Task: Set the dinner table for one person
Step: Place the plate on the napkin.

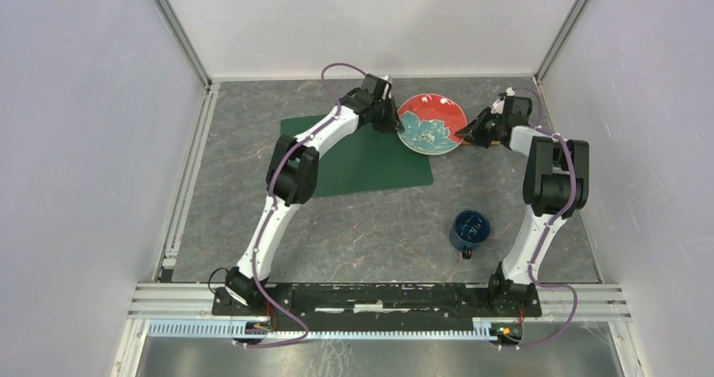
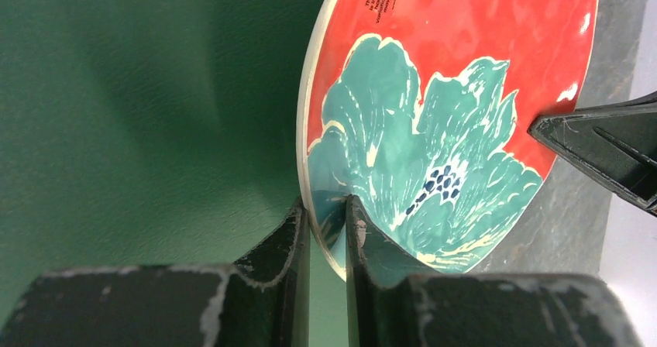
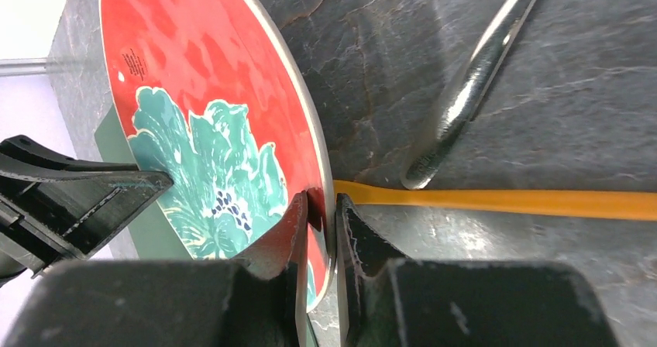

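Observation:
A red plate with a teal flower sits near the back of the dinner table, partly over the right edge of a dark green placemat. My left gripper is shut on the plate's left rim; one finger lies above the rim and one below. My right gripper is shut on the opposite rim. In the left wrist view my left gripper pinches the cream edge. In the right wrist view my right gripper does the same on the red side.
A dark blue mug stands on the table in front of the right arm. A metal utensil handle and a yellow-orange strip lie on the stone just right of the plate. White walls close the back and sides.

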`<action>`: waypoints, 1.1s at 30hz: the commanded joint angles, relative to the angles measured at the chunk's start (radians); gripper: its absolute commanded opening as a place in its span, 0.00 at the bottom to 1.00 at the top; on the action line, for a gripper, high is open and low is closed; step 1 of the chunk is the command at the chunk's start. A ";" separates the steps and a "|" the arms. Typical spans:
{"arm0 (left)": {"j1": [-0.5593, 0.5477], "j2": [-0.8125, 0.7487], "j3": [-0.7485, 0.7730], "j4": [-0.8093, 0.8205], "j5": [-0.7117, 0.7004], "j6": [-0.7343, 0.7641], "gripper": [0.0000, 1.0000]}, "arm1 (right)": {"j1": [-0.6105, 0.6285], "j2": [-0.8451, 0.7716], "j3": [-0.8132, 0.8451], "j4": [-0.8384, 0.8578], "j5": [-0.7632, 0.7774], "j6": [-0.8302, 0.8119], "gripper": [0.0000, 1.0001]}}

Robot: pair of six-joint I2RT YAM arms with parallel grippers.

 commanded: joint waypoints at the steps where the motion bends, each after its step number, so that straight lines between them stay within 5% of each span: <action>1: -0.114 -0.127 -0.018 0.147 0.161 0.089 0.02 | 0.184 0.010 0.058 0.076 -0.218 0.048 0.00; 33: 0.020 -0.450 -0.595 0.344 0.146 0.012 0.02 | 0.407 0.114 0.156 0.120 -0.232 0.119 0.00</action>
